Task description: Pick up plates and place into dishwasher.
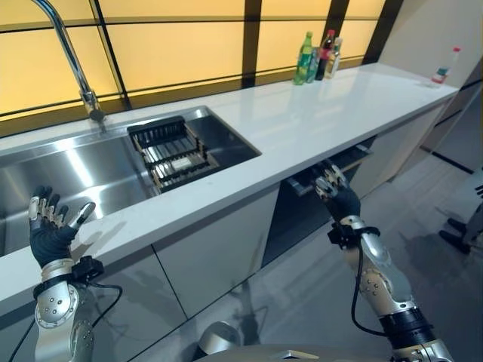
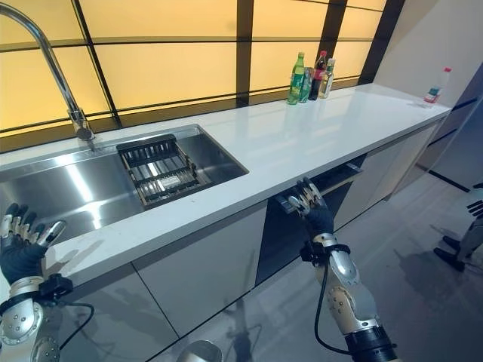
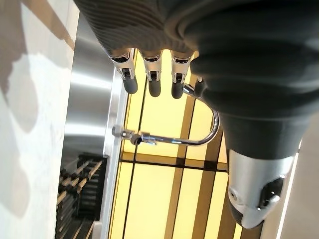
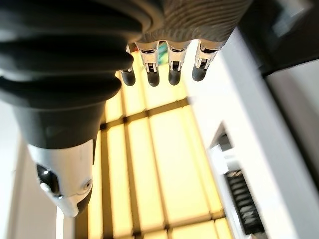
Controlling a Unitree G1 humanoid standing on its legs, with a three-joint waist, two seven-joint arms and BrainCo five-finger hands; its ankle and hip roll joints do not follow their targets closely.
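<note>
The dishwasher is the dark-fronted unit under the white counter, and its top edge stands slightly ajar. My right hand is raised just in front of that edge, open, with its straight fingers holding nothing. My left hand is up at the counter's front edge before the steel sink. It is open too, fingers spread and empty. A dark dish rack lies in the right part of the sink.
A tall curved faucet rises behind the sink. Several bottles stand at the counter's back by the window, and one more bottle at its far right end. A person's shoes are on the floor at right.
</note>
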